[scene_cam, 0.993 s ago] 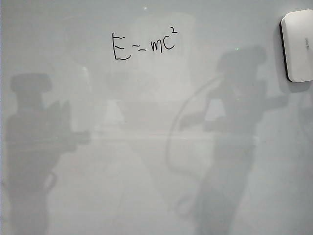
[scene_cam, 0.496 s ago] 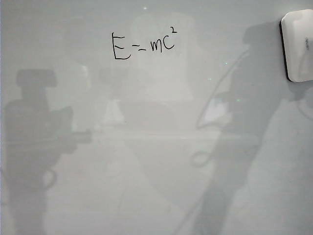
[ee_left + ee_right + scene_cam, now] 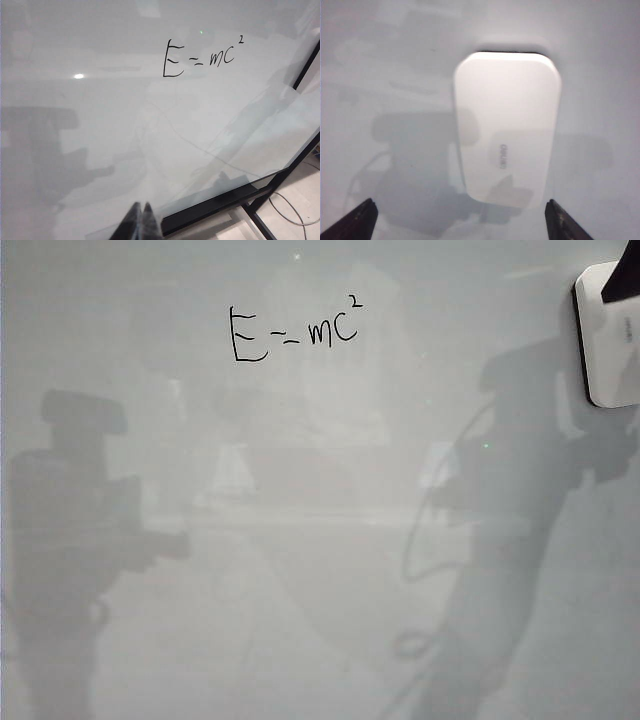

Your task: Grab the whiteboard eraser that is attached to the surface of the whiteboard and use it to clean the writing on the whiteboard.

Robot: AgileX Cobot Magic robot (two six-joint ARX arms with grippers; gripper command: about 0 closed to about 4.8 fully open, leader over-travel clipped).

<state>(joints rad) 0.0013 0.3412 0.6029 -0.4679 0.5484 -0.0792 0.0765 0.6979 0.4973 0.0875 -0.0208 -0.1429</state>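
The whiteboard fills the exterior view. The writing, a thin black "E = mc²", sits at upper centre and also shows in the left wrist view as writing. The white whiteboard eraser sticks to the board at the right edge. A dark fingertip of my right gripper overlaps its upper corner. In the right wrist view my right gripper stands wide open, the eraser just ahead of the gap and clear of both fingers. My left gripper is shut on nothing, near the board's edge.
Grey shadows of both arms lie on the board, one low on the left and one at the right. The board's black frame and a floor with a cable show in the left wrist view.
The right arm's shadow has slid toward the eraser, and a dark fingertip has come into view over the eraser's upper corner. The left arm's shadow shifted only slightly.
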